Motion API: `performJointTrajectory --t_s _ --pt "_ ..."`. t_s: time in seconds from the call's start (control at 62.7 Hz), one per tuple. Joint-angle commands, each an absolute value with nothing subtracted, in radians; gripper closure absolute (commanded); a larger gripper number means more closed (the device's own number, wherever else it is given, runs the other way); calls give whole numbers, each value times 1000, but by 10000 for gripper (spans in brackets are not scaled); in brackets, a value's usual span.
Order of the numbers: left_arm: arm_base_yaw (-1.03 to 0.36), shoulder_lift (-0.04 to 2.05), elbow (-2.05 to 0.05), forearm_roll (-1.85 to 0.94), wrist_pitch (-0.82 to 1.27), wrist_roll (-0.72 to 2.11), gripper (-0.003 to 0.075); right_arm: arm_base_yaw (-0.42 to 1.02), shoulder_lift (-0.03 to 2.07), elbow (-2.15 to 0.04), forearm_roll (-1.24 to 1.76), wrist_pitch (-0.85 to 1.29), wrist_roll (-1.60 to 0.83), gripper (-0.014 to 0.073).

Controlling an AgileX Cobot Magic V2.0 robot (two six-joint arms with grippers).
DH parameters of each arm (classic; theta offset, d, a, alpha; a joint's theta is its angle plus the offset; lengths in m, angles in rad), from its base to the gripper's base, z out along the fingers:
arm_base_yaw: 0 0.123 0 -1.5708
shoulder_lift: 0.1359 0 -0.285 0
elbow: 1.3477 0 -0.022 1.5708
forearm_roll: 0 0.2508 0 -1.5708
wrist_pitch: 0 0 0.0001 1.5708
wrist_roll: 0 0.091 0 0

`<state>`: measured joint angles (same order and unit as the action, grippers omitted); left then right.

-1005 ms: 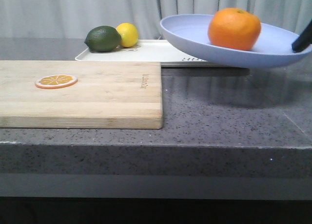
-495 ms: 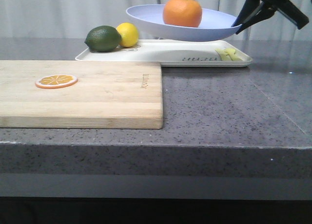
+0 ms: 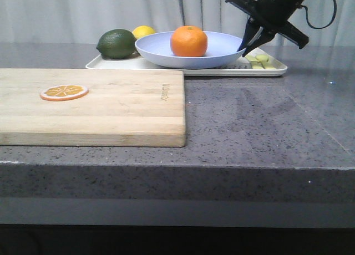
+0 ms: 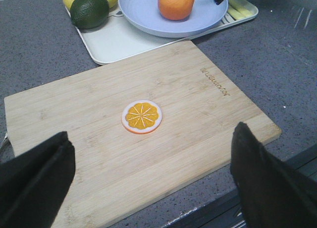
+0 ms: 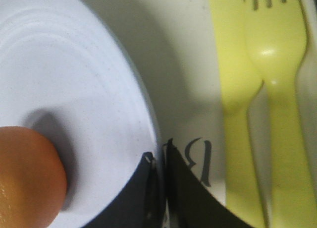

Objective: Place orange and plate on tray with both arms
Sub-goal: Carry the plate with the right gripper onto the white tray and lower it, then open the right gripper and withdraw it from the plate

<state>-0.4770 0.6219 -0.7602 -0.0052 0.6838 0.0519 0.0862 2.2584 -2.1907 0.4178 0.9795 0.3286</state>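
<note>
The pale lavender plate (image 3: 188, 51) is held tilted just above the off-white tray (image 3: 194, 70) at the back of the counter, with the orange (image 3: 188, 41) sitting in it. My right gripper (image 3: 244, 45) is shut on the plate's right rim; in the right wrist view its jaws (image 5: 159, 157) pinch the rim of the plate (image 5: 79, 89), beside the orange (image 5: 25, 178) and the tray (image 5: 188, 64). My left gripper (image 4: 153, 178) hovers open over the wooden cutting board (image 4: 148, 139), holding nothing; from there the plate (image 4: 143, 10) and orange (image 4: 176, 3) show at the far side.
A dark green lime (image 3: 116, 44) and a yellow lemon (image 3: 143, 31) sit on the tray's left end, yellow-green cutlery (image 3: 259, 61) on its right end. An orange slice (image 3: 64, 92) lies on the cutting board (image 3: 111, 108) at the front left.
The right gripper has carried the plate with the orange leftward and down, to just above the tray. The board and slice have not moved.
</note>
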Motion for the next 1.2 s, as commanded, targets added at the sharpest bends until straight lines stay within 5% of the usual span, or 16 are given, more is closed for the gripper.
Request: performJointTrajectory --t_s 0.0,0.718,1.181 --pt "-475 620 -784 -15 613 44 99 85 2191 -2237 450 937 328 659" --pt "-475 620 -784 -15 613 44 99 85 2191 -2237 349 957 328 646" --pt "-475 620 -784 -29 613 44 99 85 2193 -2237 349 902 328 311"
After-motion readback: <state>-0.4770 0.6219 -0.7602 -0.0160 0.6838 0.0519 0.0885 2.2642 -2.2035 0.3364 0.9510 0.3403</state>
